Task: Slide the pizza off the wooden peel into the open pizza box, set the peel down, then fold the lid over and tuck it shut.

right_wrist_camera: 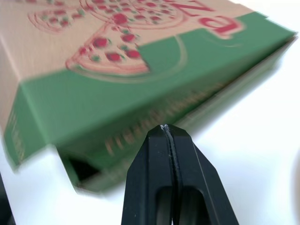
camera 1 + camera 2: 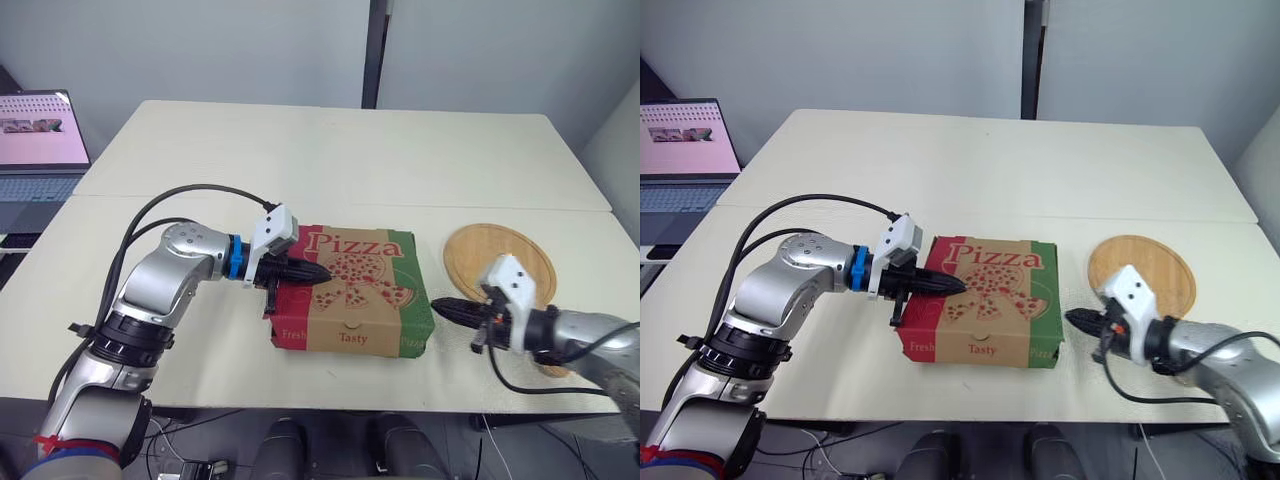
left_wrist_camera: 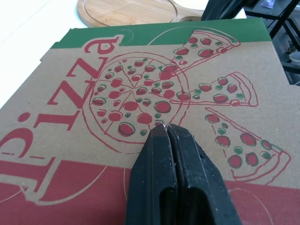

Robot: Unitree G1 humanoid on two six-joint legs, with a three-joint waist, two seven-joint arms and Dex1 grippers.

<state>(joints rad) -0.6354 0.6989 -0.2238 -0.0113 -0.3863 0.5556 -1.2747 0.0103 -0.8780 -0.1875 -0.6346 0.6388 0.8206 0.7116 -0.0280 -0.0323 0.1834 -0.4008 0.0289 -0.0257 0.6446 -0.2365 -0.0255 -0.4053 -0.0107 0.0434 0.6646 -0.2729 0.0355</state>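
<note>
Pale table point(image 2: 300, 150) holds the pizza box point(image 2: 365, 312), lid down. The left gripper point(image 2: 318, 272), clenched and empty, rests on the lid from 9 o'clock. The right gripper point(image 2: 440, 304), also clenched, points at the box's 3 o'clock flank, with the peel point(image 2: 500, 250) at 2 o'clock.

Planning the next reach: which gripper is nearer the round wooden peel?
Right. The right gripper is front-left of the round wooden peel; the left gripper is over the lid of the printed cardboard pizza box, farther off.
</note>
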